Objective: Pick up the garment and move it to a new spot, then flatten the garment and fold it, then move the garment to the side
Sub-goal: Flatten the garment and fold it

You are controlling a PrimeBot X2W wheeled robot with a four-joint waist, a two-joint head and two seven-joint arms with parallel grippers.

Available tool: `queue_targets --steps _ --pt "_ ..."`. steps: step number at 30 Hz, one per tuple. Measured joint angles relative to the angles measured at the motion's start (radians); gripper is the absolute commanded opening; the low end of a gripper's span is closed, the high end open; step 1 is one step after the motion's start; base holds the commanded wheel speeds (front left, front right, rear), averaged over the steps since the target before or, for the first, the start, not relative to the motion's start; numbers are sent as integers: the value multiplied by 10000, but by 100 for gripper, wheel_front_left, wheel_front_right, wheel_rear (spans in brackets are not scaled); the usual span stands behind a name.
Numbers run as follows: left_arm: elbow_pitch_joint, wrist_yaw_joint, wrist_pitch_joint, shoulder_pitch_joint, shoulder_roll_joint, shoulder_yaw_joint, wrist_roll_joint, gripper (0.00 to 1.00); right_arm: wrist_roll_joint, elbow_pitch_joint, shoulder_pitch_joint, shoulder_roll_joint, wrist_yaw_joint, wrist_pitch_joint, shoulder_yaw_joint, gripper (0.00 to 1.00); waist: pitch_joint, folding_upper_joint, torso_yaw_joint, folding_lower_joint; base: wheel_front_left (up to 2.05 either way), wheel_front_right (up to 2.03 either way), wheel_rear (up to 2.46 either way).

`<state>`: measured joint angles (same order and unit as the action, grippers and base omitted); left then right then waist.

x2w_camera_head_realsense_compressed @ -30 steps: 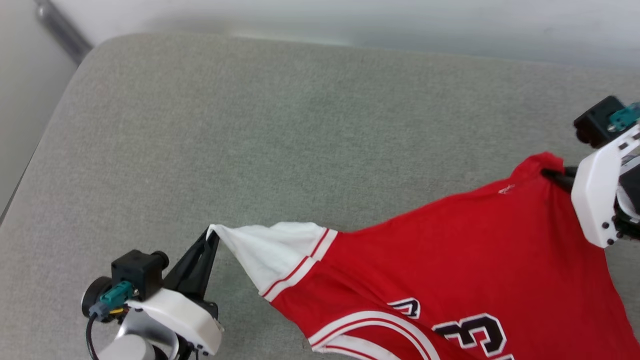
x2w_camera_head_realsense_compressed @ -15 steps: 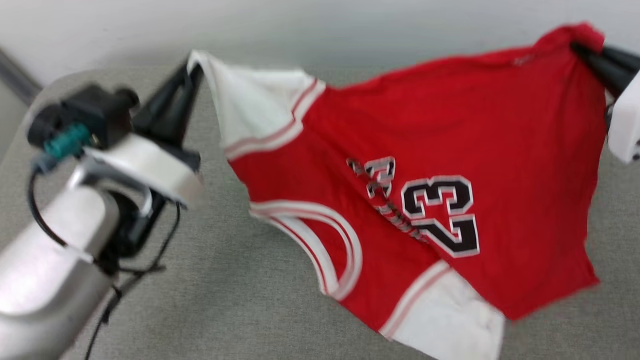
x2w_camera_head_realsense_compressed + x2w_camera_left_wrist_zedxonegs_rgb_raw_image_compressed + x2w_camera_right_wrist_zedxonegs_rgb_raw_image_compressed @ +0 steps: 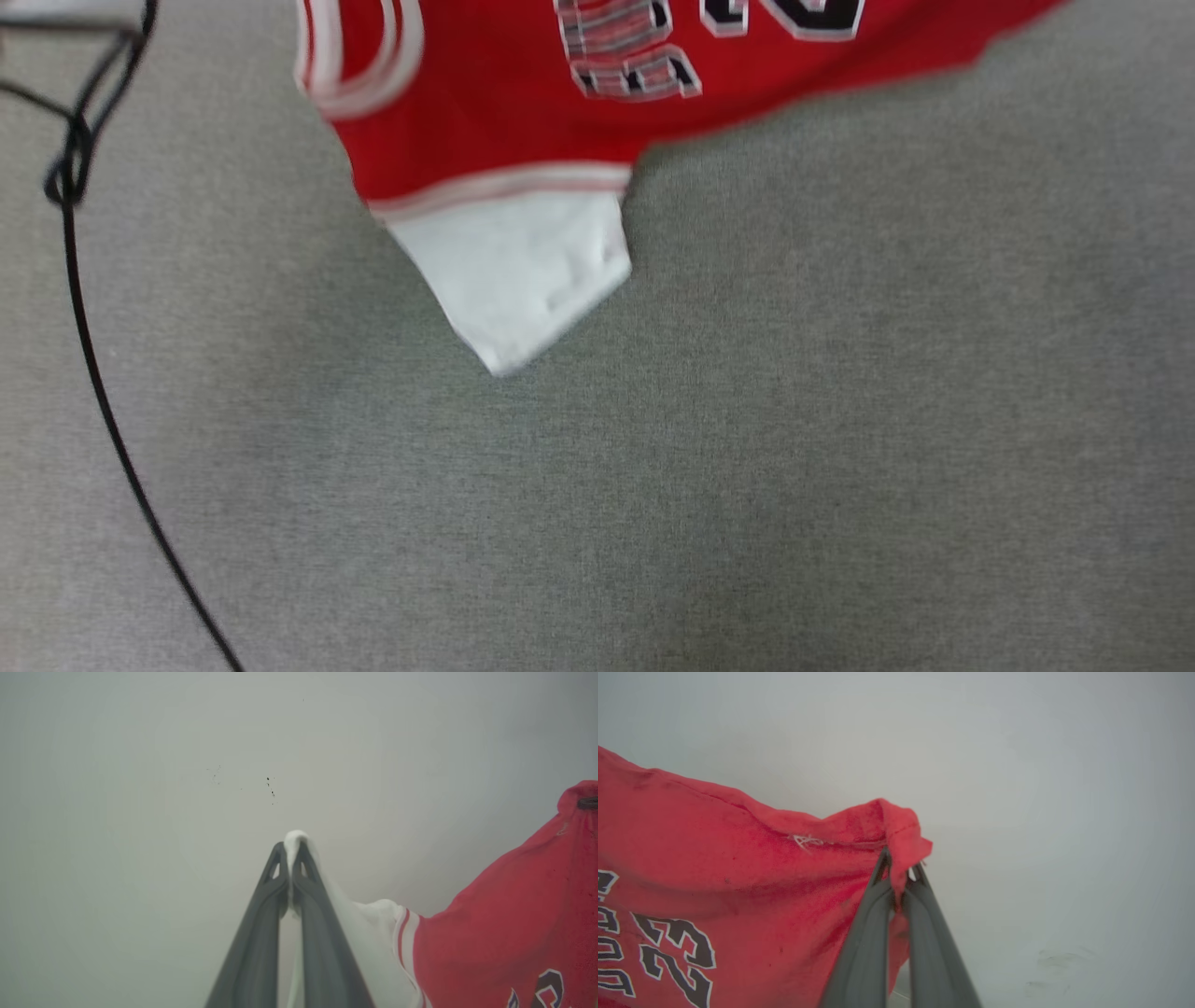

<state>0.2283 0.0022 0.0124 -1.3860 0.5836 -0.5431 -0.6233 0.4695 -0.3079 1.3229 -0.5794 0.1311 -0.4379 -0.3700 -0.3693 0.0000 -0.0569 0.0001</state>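
A: Head view's smeared: the garment (image 3: 485, 131) streaks with motion blur, lettering barely readable, white sleeve edge soft.
B: Light's flat and even, though. Only a faint, soft shadow on the grey cloth surface (image 3: 794, 448) beside that sleeve.
A: Wrist views come crisper. The left gripper (image 3: 292, 847) is sharp at its tips, the pale backdrop (image 3: 140, 765) dimming toward the corners.
B: Right wrist, same milky wash, and the red looks slightly grainy.

The grey cushion (image 3: 747, 467) is wide and bare in the middle and on the right, so there is lots of room to pass. A black cable (image 3: 82, 308) runs down the left side, in the way. The shirt (image 3: 504, 112) and its white sleeve (image 3: 513, 261) hang over the top part.
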Motion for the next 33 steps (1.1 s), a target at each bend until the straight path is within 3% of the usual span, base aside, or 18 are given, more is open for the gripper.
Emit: queue_targets --steps 8,16,25,33 --pt "1977 -686 40 -3575 -671 -29 499 0 -953 -1404 3030 646 0 104 21 0 -1215 0 12 1 0 0 0" --pt "3797 -1047 -456 -5047 -895 -148 627 0 -1383 -2955 4509 1210 0 775 -167 0 -1893 0 -36 1 0 0 0" --pt "5089 -1254 -1143 -4851 -1034 -575 297 0 -1124 -4435 4543 1549 0 1626 -1143 0 -2271 0 -44 0 0 0 0" --pt "5634 -1306 -1948 -3095 -1214 -1120 -322 0 -215 -5469 3115 2008 -2 2755 -2088 0 -2021 0 50 0 0 0 0"
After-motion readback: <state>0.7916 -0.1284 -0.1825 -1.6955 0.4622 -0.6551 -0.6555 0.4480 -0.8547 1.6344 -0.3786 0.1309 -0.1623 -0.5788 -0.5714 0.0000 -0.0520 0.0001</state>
